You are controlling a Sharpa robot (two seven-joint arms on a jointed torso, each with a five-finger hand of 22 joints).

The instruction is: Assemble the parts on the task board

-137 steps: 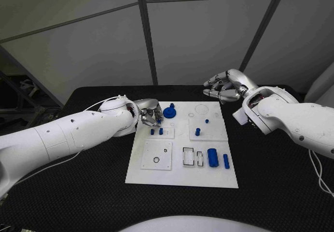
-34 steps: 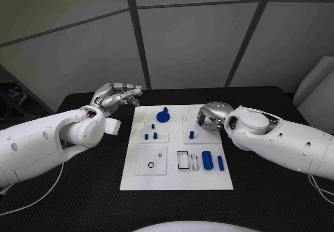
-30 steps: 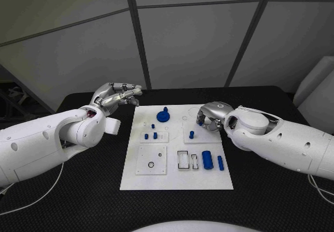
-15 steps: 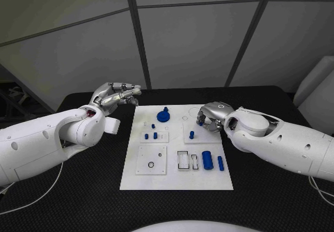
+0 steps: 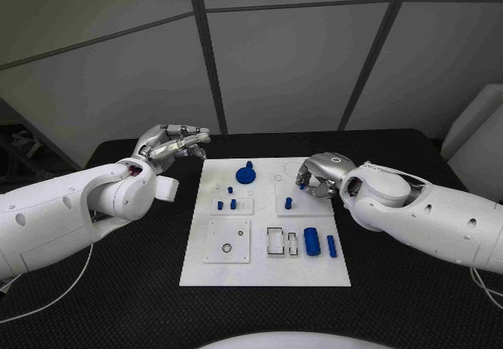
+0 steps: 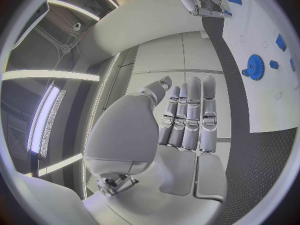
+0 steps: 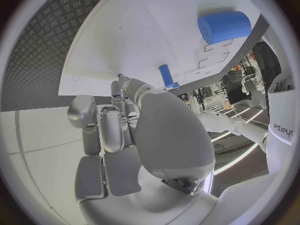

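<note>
The right hand [image 5: 315,177] hangs over the far right part of the board [image 5: 265,271], its fingers [image 7: 119,116] curled in together. The head view shows a bit of blue at their tips, and the right wrist view shows their tips just beside a small blue peg [image 7: 166,76] standing on the white plate. Whether they pinch a peg or only touch it, I cannot tell.

The left hand [image 5: 171,142] is lifted off the board's far left corner, holding nothing; its fingers [image 6: 190,116] lie straight, side by side.

On the board, the gear [image 5: 246,174] sits near the far edge. Two short pegs [image 5: 232,203] stand in the left square block, a third stands just behind it, and one peg [image 5: 288,203] stands in the right block, just in front of the right hand. The fat cylinder [image 5: 311,236] and a thin pin [image 5: 331,246] lie near the right edge, beside the rectangular slots [image 5: 281,241]. The near left block with a round hole [image 5: 227,248] has nothing in it.

The step in hand looks like work on a peg at the right block, by the right hand. If a peg is held, the next move calls for lining it upright over a hole and pressing straight down; if not, the fingers must first close on it squarely. The cylinder and pin are likely still to be seated.
</note>
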